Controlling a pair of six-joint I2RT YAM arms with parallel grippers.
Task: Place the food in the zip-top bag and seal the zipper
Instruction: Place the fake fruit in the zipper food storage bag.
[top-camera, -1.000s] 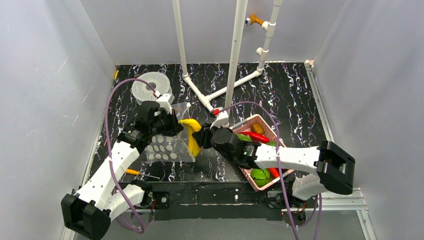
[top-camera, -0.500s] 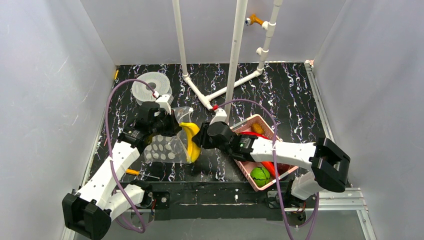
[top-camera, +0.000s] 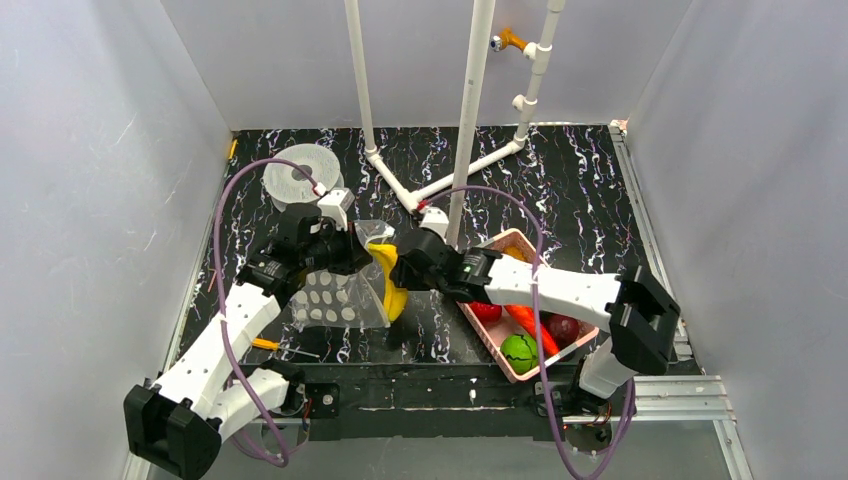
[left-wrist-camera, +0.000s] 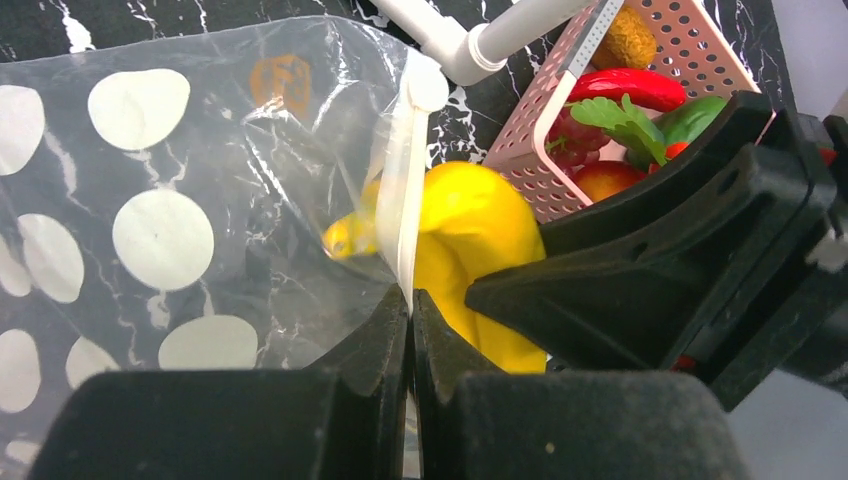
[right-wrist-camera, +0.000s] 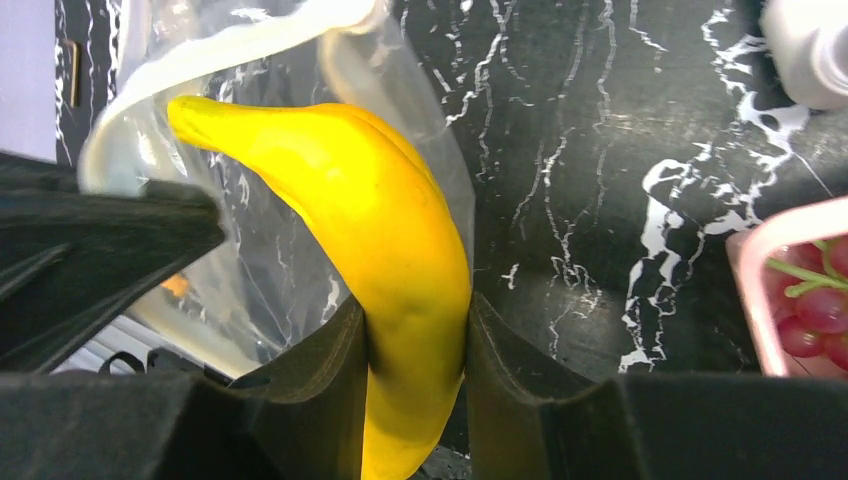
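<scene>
The clear zip-top bag (top-camera: 335, 297) with white dots lies at the left; my left gripper (top-camera: 345, 252) is shut on its white mouth strip, the zipper (left-wrist-camera: 403, 190), holding the mouth up. My right gripper (top-camera: 400, 268) is shut on the yellow banana (top-camera: 392, 283), whose tip pokes into the bag's mouth (right-wrist-camera: 215, 115). In the left wrist view the banana (left-wrist-camera: 465, 240) sits just behind the strip, its end showing through the plastic. More food lies in the pink basket (top-camera: 500, 247): a green piece (top-camera: 519, 352), a carrot (top-camera: 530, 328) and red pieces (top-camera: 485, 311).
A grey-white filament spool (top-camera: 298, 173) stands at the back left. White pipes (top-camera: 470, 110) rise behind the grippers, with a pipe foot (top-camera: 400, 190) on the black marbled table. A small yellow tool (top-camera: 266, 344) lies near the left arm's base.
My right gripper has lowered the banana a little at the bag's mouth, and the tip is now inside. The left gripper has held the mouth edge still.
</scene>
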